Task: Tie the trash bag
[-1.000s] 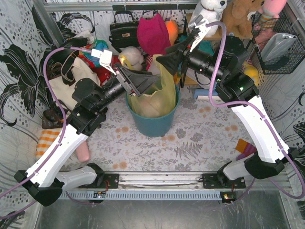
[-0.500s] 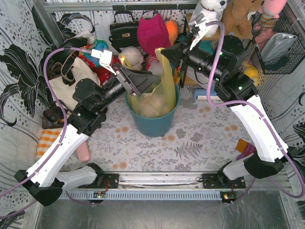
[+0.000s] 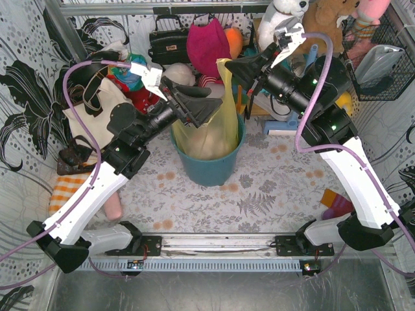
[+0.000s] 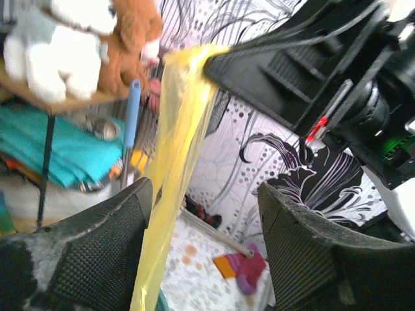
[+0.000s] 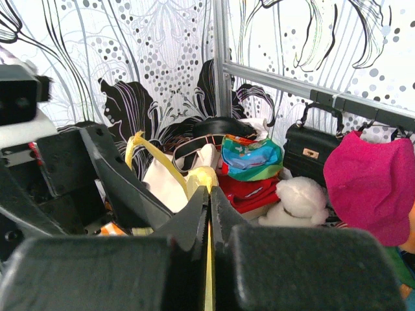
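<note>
The yellow trash bag sits in the teal bin with pale crumpled paper showing through. My right gripper is shut on one handle flap and holds it stretched straight up above the bin's back rim. My left gripper hovers open over the bin's left side. In the left wrist view the taut flap runs down between my left gripper's fingers, close to the left finger and apart from the right one. A second thin yellow strip arches beside the left arm.
A cream tote bag lies at the back left. A black handbag, a pink hat and plush toys crowd the back. A wire basket hangs at the right; an orange and magenta item lies near the right arm.
My right gripper closed on the handle flap and drew it upward and back. My left arm moved only slightly, with its open jaws around the stretched flap.
</note>
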Robot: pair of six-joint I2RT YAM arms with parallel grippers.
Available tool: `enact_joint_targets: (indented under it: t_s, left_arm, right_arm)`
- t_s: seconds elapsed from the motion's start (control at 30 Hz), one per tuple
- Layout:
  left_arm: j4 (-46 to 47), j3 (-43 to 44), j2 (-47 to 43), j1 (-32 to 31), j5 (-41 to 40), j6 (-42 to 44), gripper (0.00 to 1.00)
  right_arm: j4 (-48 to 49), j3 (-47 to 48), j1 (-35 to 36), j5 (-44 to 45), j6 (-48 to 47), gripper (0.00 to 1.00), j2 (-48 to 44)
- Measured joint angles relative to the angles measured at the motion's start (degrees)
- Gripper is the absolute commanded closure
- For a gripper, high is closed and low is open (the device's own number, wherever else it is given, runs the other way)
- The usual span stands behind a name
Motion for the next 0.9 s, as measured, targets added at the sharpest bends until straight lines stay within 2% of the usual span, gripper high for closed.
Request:
enact_joint_targets:
  t_s: [0.27,0.8,0.9]
  left_arm:
    - [9.9,0.6,2.6,0.0,5.1,7.8,0.45]
    - [11.5,6.7,10.8,0.0,9.3,12.9,0.46]
    - [12.0,8.4,11.8,0.1,10.4,13.4,0.49]
  right_arm:
    - [1.7,-2.7,0.0,-0.2,1.4,1.00,-0.9]
    - [3.0,-5.4,0.0,-3.3,2.5,1.00,-4.3]
    - [3.3,-5.9,0.0,-4.2,2.5,1.00,-4.5]
